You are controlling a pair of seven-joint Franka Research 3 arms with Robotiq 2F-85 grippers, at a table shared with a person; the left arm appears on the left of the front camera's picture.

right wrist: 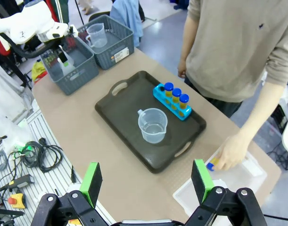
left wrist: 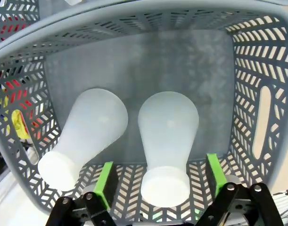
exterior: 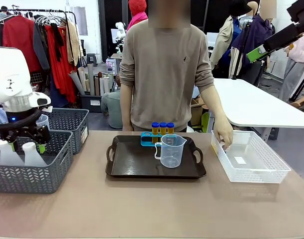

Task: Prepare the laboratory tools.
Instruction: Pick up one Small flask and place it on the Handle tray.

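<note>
Left claw [left wrist: 159,178] gapes wide astride one flask's [left wrist: 167,132] neck (pads clear of it); right claw [right wrist: 146,180] wide, empty

The counter [exterior: 142,209] looked like smooth, matt tan laminate, and the black tray [exterior: 127,167] on it was hard plastic with a dull satin sheen. The beaker [exterior: 171,152] was clear, glossy plastic, the rack [exterior: 147,140] shiny blue plastic, and the tubes [exterior: 162,130] amber and see-through under smooth blue caps. The two flasks [left wrist: 167,127] were frosted, milky plastic, matt and faintly translucent, the grey basket [left wrist: 257,61] around them matt moulded plastic mesh, the white bin [exterior: 271,167] thin translucent lattice plastic, and the person's sweater [exterior: 166,69] soft fine-knit cloth.
</note>
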